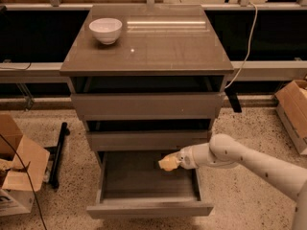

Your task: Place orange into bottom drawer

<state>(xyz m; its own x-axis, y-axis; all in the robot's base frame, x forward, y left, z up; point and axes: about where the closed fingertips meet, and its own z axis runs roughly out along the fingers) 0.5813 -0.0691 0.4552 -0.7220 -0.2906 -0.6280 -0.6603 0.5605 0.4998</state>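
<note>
The bottom drawer (144, 206) is pulled open at the foot of the grey-brown cabinet, and its shallow tray shows from above. My white arm reaches in from the right. My gripper (169, 163) is over the drawer's back right part, just below the middle drawer's front. The orange shows as a pale orange-yellow thing held at the gripper tip.
A white bowl (105, 30) stands on the cabinet top (168, 47) at the back left. The top drawer (146, 105) and middle drawer (146, 139) are slightly open. Cardboard boxes sit on the floor at the left (19, 171) and right (293, 114). A black bar (57, 152) lies left of the cabinet.
</note>
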